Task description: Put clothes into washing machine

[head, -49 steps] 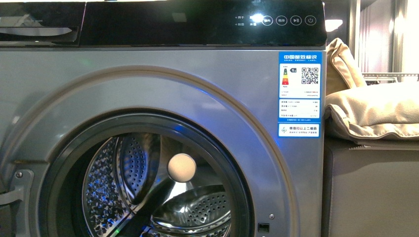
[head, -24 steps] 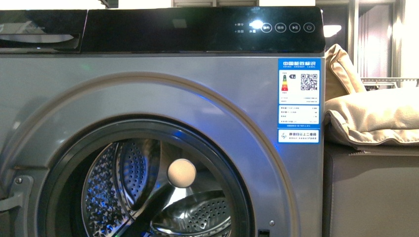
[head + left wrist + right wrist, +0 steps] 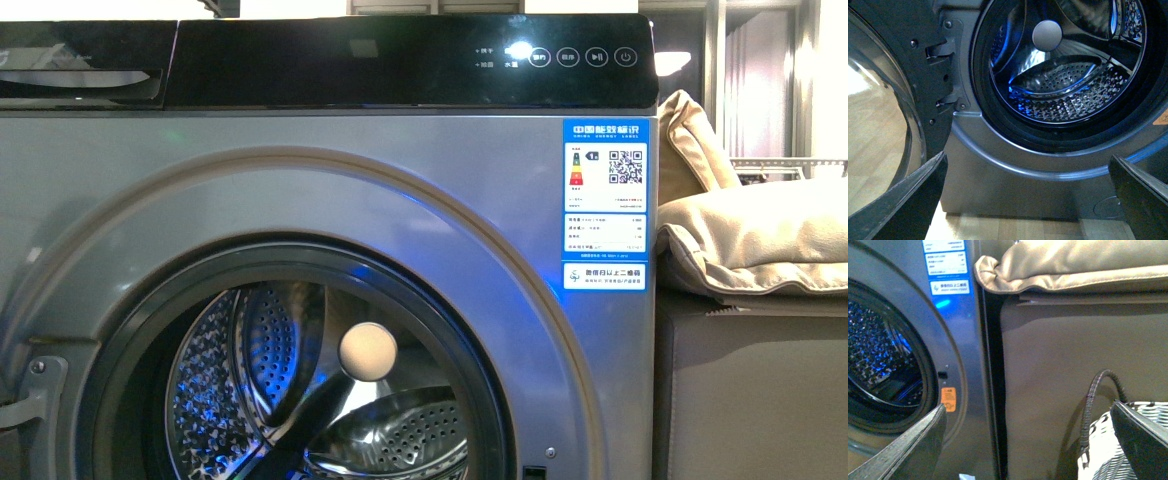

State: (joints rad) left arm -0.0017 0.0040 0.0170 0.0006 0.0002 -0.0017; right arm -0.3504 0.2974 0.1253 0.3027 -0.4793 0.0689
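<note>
**No clothes in sight, porthole open, both grippers bare**

No sign of the clothes in any of the three views: not in the drum (image 3: 1063, 95), not in either grip, not on the strip of floor (image 3: 1013, 227) below the machine. Cannot tell where exactly. Possibly down in the woven basket (image 3: 1100, 452) at the edge of the right wrist view, in front of the grey-brown cabinet (image 3: 1058, 355). Only a sliver of weave and a dark looped handle (image 3: 1095, 385) on show there, though, and no fabric.

Washing machine (image 3: 300, 170) close ahead, filling the front view. Door (image 3: 895, 60) swung fully aside, perforated drum lit blue and, as far as visible, empty.

Left gripper (image 3: 1027, 156) spread wide with nothing held, facing the lower rim of the porthole. Right gripper (image 3: 1028, 404) likewise spread wide and bare, facing the seam between machine and cabinet, with a beige cushion (image 3: 1073, 262) lying on top of the cabinet.

Handling, judged from the task wording alone: expect soft, limp, light stuff with no stiff edge, prone to sagging, trailing and snagging on the dark door seal (image 3: 1048, 142). Best to pinch a bunched fold near the middle rather than a corner or hem, deep in the grip, to cut down on loose trailing ends. Better still, take two holds well apart, one per gripper. If lifting from the basket, clear its rim before swinging toward the porthole. Let go only well inside the drum.
</note>
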